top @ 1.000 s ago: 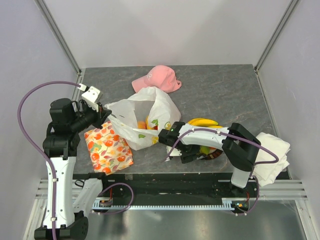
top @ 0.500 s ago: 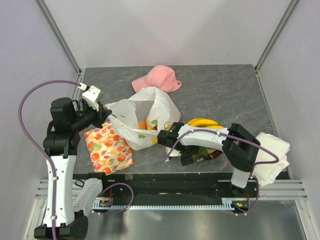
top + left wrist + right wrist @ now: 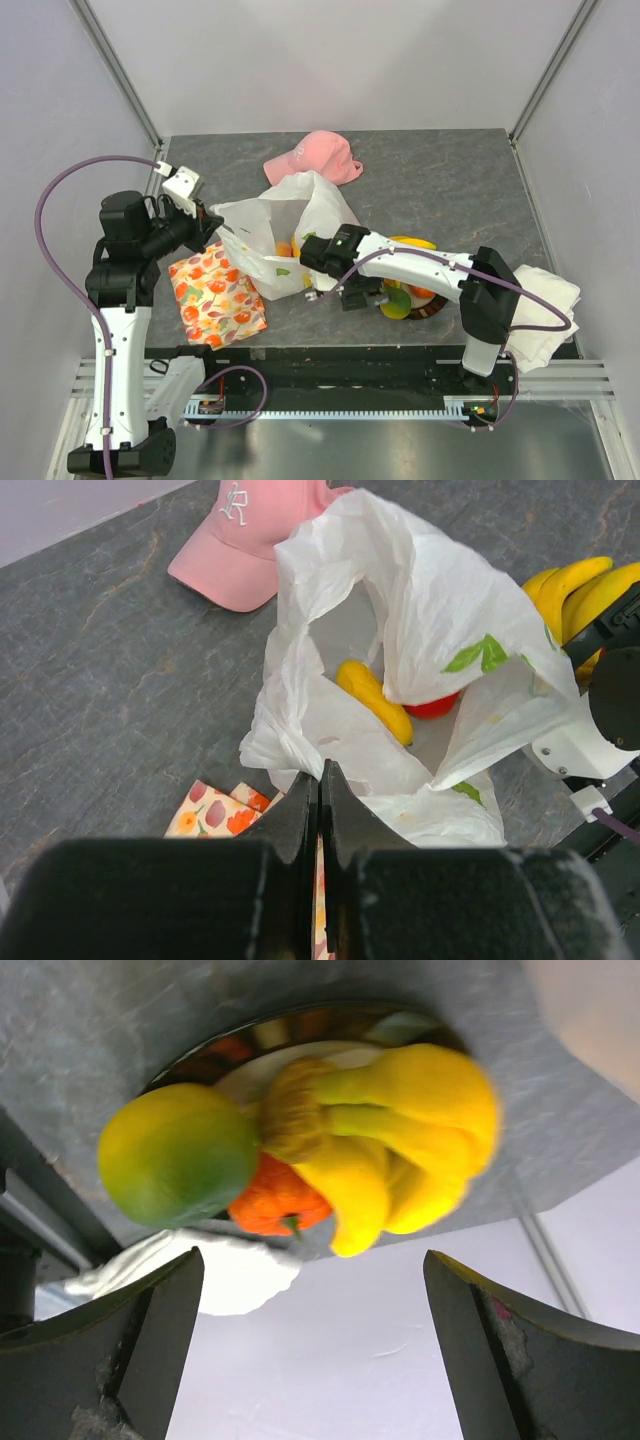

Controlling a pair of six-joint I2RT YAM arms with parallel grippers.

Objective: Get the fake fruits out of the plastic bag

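The white plastic bag (image 3: 290, 215) lies open at the table's middle. My left gripper (image 3: 207, 226) is shut on its left rim and holds it up; the pinch shows in the left wrist view (image 3: 320, 772). Inside the bag (image 3: 430, 610) are a yellow banana (image 3: 372, 695) and a red fruit (image 3: 435, 706). My right gripper (image 3: 352, 295) is open and empty, just right of the bag. In the right wrist view my right gripper (image 3: 312, 1290) faces a plate (image 3: 330, 1015) holding a green lime (image 3: 178, 1165), bananas (image 3: 400, 1140) and an orange-red fruit (image 3: 275, 1200).
A pink cap (image 3: 315, 157) lies behind the bag. An orange-flowered cloth (image 3: 216, 293) lies left of it under my left gripper. A white cloth (image 3: 545, 300) sits at the right edge. The plate (image 3: 432, 310) is at the front right.
My right wrist has swung left and back from over the plate toward the bag, uncovering the lime. The left arm and bag have hardly moved.
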